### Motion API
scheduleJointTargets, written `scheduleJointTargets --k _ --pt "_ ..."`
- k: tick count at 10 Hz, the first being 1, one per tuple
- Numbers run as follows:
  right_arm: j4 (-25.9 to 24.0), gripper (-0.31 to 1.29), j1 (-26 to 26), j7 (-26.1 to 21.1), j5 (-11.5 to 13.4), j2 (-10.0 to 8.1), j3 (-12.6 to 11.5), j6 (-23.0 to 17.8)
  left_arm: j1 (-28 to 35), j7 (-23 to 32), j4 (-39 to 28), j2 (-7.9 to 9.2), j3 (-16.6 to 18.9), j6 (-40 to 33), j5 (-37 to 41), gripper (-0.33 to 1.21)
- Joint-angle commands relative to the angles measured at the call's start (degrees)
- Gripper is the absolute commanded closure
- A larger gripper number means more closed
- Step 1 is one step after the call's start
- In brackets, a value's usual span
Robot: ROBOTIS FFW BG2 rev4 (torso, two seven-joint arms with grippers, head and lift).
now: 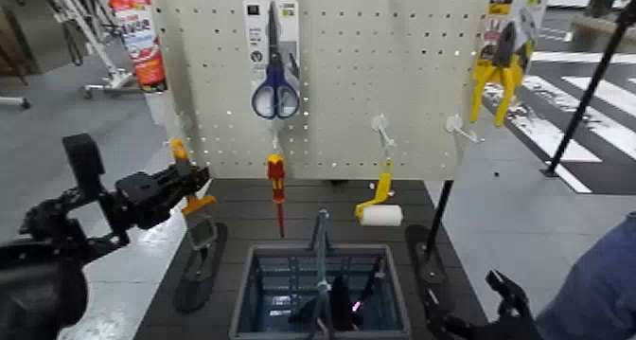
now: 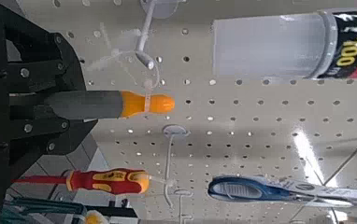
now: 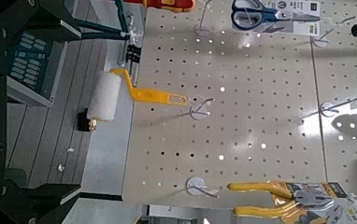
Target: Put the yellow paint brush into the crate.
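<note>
Grey-blue crate [image 1: 322,292] sits at the counter's [image 1: 241,206] front edge; the left tool [image 1: 175,187] grasps the yellow paint brush [image 1: 192,216] near the pegboard's [image 1: 379,79] lower left corner. Left wrist view shows its handle clenched. The right tool [image 1: 502,301] is low; it is open.

Scissors [image 1: 274,83], red-and-yellow screwdriver [image 1: 276,185], paint roller [image 1: 380,207] and yellow pliers [image 1: 500,71] on a pegboard [image 1: 379,88].

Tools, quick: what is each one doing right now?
Left tool: closed on the yellow paint brush, beside the pegboard.
Right tool: low at the table's right edge; open.
</note>
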Motion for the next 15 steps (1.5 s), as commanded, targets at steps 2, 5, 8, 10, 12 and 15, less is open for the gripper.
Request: scheduleJointTargets --k 2,5,8,10,12,15 --pt "-0.14 0.15 0.21 0.00 0.00 0.00 -0.17 0.01 2.95 -0.66 -7.13 -1.57 2.01 3.43 0.02 1.11" --pt "-0.31 0.15 0.39 -0.09 0.00 -0.09 -0.17 0.01 3.30 -0.92 -9.15 -2.28 1.40 4.57 0.81 1.11" --pt "-0.23 0.15 0.30 -0.09 0.00 0.08 -0.08 0.09 3.47 -0.84 -8.18 -3.07 -1.85 4.66 6.08 1.11" --pt "-0.23 0.15 0.21 -0.09 0.09 0.08 -0.08 0.18 3.47 -0.84 -6.95 -3.16 -3.70 4.48 8.89 1.11" --pt "-0.14 0.15 0.12 -0.09 0.00 0.08 0.01 0.18 3.30 -0.66 -4.58 -3.42 -5.98 3.69 12.23 1.11" --pt "-0.05 0.15 0.04 -0.09 0.00 0.17 0.01 0.18 3.12 -0.66 -0.62 -3.59 -9.67 2.72 15.66 1.11"
